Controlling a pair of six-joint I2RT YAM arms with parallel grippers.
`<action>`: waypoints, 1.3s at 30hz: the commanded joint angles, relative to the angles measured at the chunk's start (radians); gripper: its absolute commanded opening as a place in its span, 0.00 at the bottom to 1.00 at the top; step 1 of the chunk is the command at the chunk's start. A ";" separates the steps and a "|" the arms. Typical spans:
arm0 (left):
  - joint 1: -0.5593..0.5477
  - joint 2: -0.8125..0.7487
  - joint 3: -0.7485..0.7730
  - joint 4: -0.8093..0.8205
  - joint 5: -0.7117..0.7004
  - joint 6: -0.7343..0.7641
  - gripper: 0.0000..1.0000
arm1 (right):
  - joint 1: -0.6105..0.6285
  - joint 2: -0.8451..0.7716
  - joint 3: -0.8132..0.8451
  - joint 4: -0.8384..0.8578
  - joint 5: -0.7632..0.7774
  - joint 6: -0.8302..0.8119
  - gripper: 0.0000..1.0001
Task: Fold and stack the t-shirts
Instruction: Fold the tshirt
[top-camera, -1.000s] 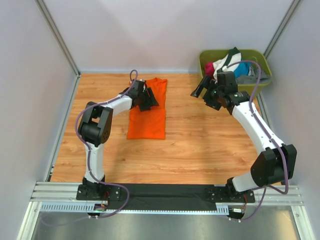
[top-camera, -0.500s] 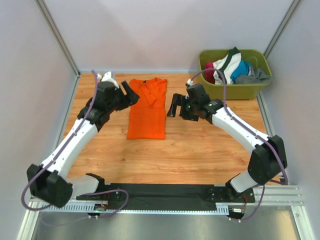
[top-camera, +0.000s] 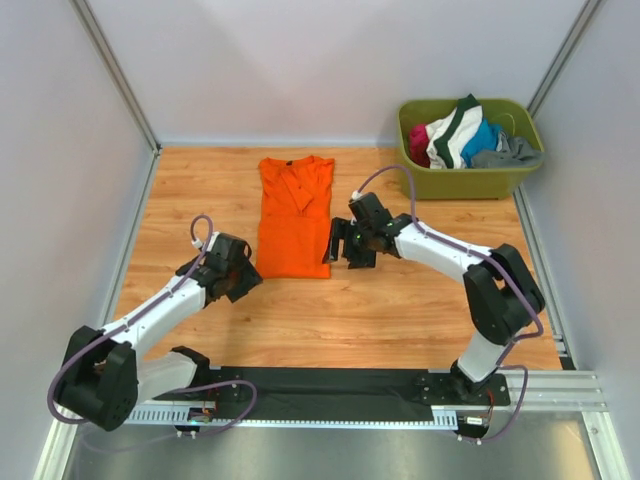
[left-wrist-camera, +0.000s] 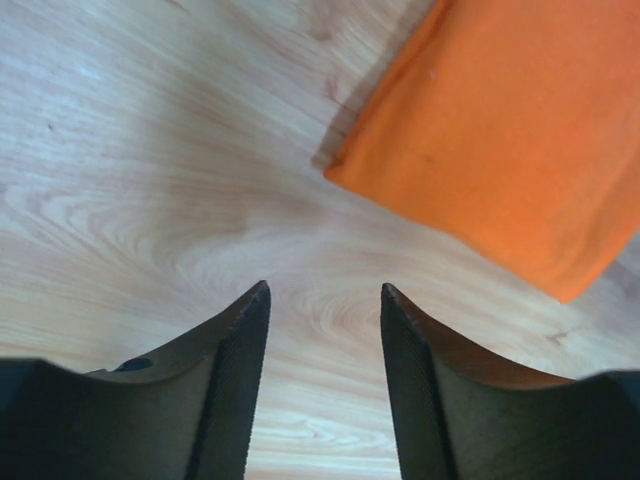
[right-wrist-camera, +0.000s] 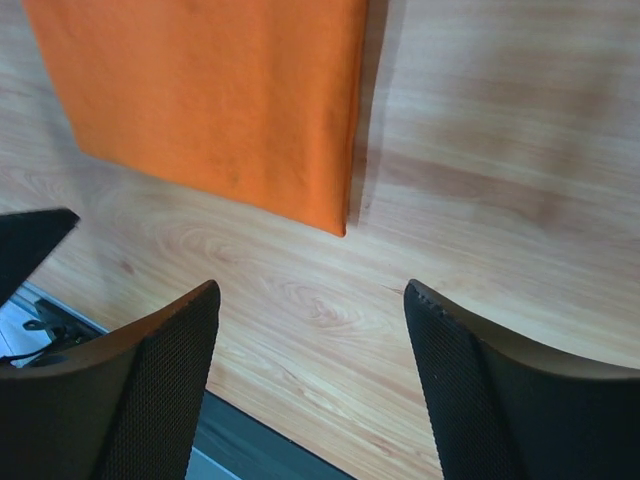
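Observation:
One orange t-shirt (top-camera: 295, 215) lies flat on the wooden table, folded into a long strip with the collar at the far end. My left gripper (top-camera: 245, 278) hovers just left of its near left corner, open and empty. The left wrist view has that gripper (left-wrist-camera: 325, 295) over bare wood, with the shirt's corner (left-wrist-camera: 500, 140) ahead to the right. My right gripper (top-camera: 332, 250) is low beside the shirt's near right corner, open. In the right wrist view it (right-wrist-camera: 310, 290) holds nothing, and the shirt (right-wrist-camera: 220, 100) is ahead to the left.
An olive-green tub (top-camera: 515, 178) with several crumpled garments (top-camera: 460, 135) stands at the back right. Grey walls close in the table's left, right and far sides. The black base rail (top-camera: 330, 385) runs along the near edge.
The left arm left the shirt's collar end and swung back to its near left corner. The right arm came from the tub to the near right corner. Both grippers narrowed a little.

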 joint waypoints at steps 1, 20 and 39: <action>0.055 0.077 0.025 0.081 0.028 0.013 0.54 | 0.034 0.070 -0.017 0.090 -0.049 0.054 0.75; 0.131 0.209 -0.029 0.355 0.117 0.093 0.49 | 0.057 0.214 -0.027 0.167 -0.034 0.120 0.52; 0.144 0.251 -0.043 0.329 0.134 0.108 0.00 | 0.057 0.224 -0.020 0.085 0.035 0.076 0.00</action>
